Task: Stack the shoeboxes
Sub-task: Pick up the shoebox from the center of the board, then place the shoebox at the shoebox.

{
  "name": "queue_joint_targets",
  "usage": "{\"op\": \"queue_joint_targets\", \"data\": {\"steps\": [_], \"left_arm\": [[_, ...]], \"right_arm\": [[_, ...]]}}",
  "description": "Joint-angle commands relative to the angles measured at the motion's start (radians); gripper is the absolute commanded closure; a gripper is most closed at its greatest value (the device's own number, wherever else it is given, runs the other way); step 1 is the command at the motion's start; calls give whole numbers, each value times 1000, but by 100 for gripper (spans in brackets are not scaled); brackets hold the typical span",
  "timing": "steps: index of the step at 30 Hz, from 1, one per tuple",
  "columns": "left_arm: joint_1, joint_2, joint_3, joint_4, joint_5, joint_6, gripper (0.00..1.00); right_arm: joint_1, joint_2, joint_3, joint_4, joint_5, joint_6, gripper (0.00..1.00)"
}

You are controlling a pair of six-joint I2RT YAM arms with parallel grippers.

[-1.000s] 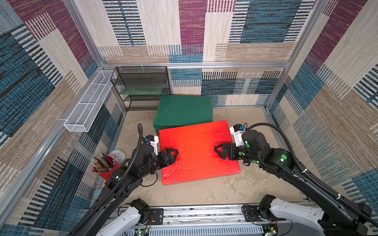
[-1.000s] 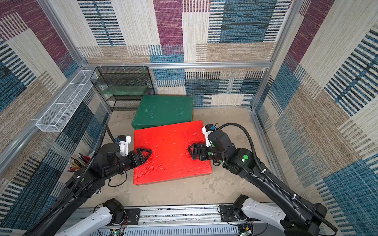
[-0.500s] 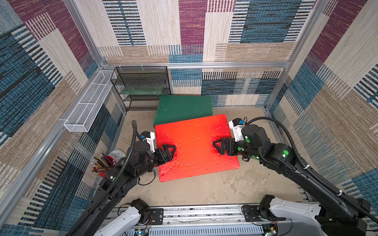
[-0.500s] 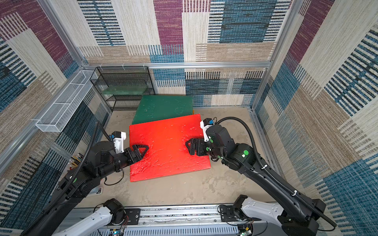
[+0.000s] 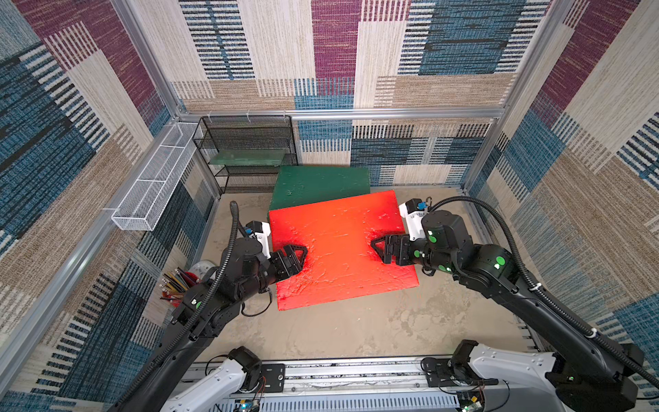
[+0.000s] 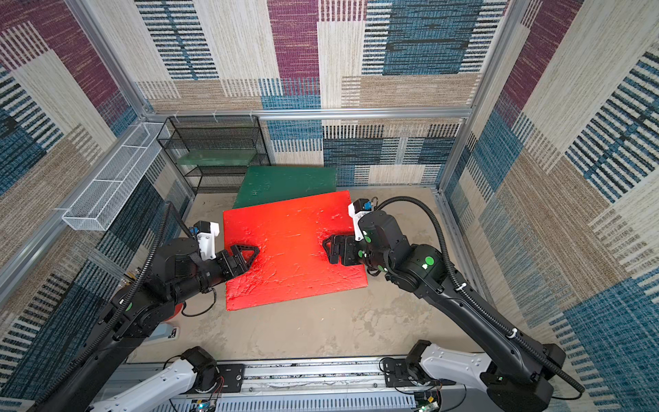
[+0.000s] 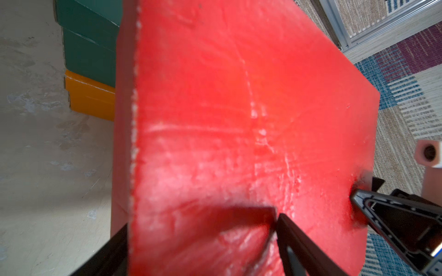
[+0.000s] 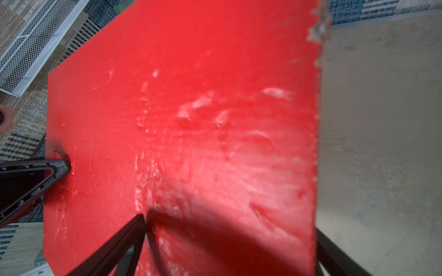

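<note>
The red shoebox (image 5: 338, 246) (image 6: 289, 246) hangs lifted between both arms, tilted a little. My left gripper (image 5: 301, 251) (image 7: 201, 222) is shut on its left short end, one finger on the lid and one underneath. At the opposite end my right gripper (image 5: 374, 244) (image 8: 230, 224) clamps the box the same way. Behind it the dark green shoebox (image 5: 321, 183) (image 7: 91, 35) rests on the orange shoebox (image 7: 88, 95), which is hidden in both top views. The red box covers the green one's front edge from above.
A black wire shelf (image 5: 246, 153) with a flat green board (image 5: 249, 157) stands at the back left. A white wire basket (image 5: 153, 178) hangs on the left wall. A red pencil cup (image 5: 178, 281) sits by the left arm. Bare floor (image 5: 356, 328) lies in front.
Both arms have carried the red shoebox up and back towards the green one; its far edge now overlaps the green lid. The grips are unchanged.
</note>
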Motion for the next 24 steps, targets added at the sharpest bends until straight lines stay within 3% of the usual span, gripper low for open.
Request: {"op": "queue_joint_targets", "data": {"steps": [1, 24], "left_arm": [[-14, 23, 16, 249, 278, 4, 16], [-12, 173, 176, 269, 293, 57, 16]], "right_arm": [[8, 29, 29, 223, -276, -16, 5], [-68, 174, 204, 216, -374, -66, 5]]}}
